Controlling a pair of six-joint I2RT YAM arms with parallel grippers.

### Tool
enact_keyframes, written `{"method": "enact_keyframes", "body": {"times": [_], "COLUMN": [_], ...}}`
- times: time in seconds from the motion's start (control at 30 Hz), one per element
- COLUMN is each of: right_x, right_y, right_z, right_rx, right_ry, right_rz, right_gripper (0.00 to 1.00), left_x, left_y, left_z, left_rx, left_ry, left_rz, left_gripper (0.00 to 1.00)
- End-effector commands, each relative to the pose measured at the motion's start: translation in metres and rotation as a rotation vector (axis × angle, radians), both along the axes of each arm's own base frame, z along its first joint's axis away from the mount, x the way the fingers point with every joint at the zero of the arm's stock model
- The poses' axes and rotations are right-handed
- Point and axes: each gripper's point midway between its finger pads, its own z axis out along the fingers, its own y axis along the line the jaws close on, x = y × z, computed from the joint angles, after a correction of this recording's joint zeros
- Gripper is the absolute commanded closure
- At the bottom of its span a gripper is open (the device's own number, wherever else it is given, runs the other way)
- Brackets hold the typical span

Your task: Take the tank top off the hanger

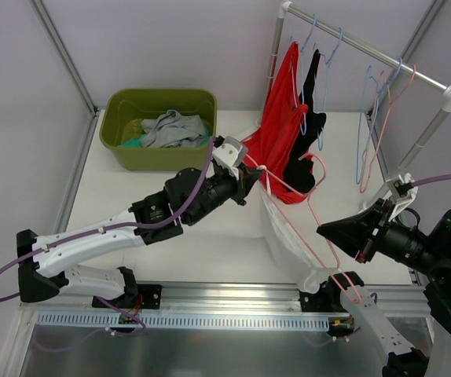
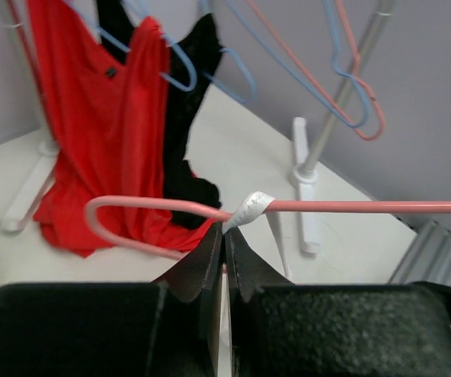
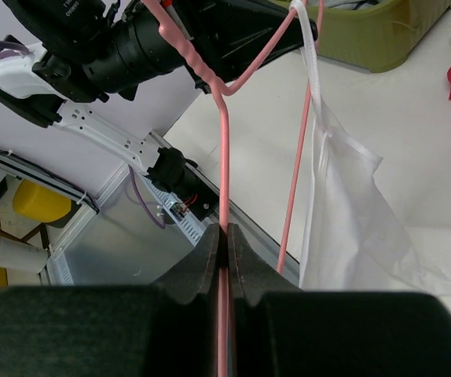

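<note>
A white tank top (image 1: pixel 280 232) hangs from a pink hanger (image 1: pixel 312 203) held between my two arms above the table. My left gripper (image 1: pixel 255 174) is shut on the top's white strap (image 2: pixel 254 206), right where it crosses the hanger's bar (image 2: pixel 367 206). My right gripper (image 1: pixel 322 230) is shut on the pink hanger's wire (image 3: pixel 224 157). In the right wrist view the white top (image 3: pixel 343 212) hangs down from its strap (image 3: pixel 309 55) beside the hanger.
A green bin (image 1: pixel 123 153) with grey and teal clothes stands at the back left. A clothes rack (image 1: pixel 367 47) at the back right holds a red top (image 1: pixel 276 126), a black top (image 1: pixel 312 102) and empty blue and pink hangers (image 1: pixel 371 118).
</note>
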Motion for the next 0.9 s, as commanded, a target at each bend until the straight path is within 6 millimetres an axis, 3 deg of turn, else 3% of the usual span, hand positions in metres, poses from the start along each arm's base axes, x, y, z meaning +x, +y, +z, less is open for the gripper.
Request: {"method": "enact_keyframes", "body": {"times": [0.0,0.13,0.23,0.3,0.4,0.47,0.57,0.63,0.67,0.7,0.73,0.83,0.87], "right_x": [-0.003,-0.001,-0.011,-0.026,-0.046,-0.054,-0.053,-0.044,-0.037,-0.024,-0.015,0.027,0.034], "right_y": [0.002,0.004,0.011,0.016,0.019,0.017,0.016,0.017,0.017,0.019,0.018,0.014,0.005], "right_z": [0.005,-0.005,-0.009,-0.007,0.001,0.005,0.013,0.029,0.035,0.045,0.052,0.075,0.103], "right_rx": [0.004,-0.013,-0.018,-0.008,0.009,0.018,0.037,0.080,0.138,0.184,0.223,0.383,0.467], "right_ry": [-0.080,-0.068,-0.086,-0.119,-0.199,-0.241,-0.314,-0.395,-0.351,-0.425,-0.441,-0.508,-0.633], "right_rz": [0.032,0.054,0.156,0.252,0.341,0.347,0.306,0.270,0.225,0.200,0.163,0.025,-0.033], "right_gripper": [1.00,1.00,1.00,1.00,1.00,1.00,1.00,1.00,1.00,1.00,1.00,1.00,1.00], "left_x": [0.018,0.025,0.038,0.050,0.066,0.067,0.058,0.041,0.033,0.023,0.002,-0.027,-0.031], "left_y": [0.040,0.068,0.097,0.123,0.146,0.152,0.140,0.113,0.102,0.089,0.071,0.052,0.049], "left_z": [0.021,0.015,0.011,0.004,-0.003,-0.007,-0.008,-0.008,-0.007,-0.006,-0.008,-0.003,-0.004], "left_rx": [-0.109,-0.110,-0.106,-0.082,-0.114,-0.125,-0.115,-0.104,-0.098,-0.095,-0.087,-0.132,-0.136], "left_ry": [0.000,0.006,0.033,0.068,0.144,0.179,0.185,0.200,0.199,0.202,0.212,0.227,0.238], "left_rz": [0.214,0.328,0.475,0.578,0.628,0.609,0.500,0.320,0.236,0.147,-0.013,-0.204,-0.233], "left_gripper": [1.00,1.00,1.00,1.00,1.00,1.00,1.00,1.00,1.00,1.00,1.00,1.00,1.00]}}
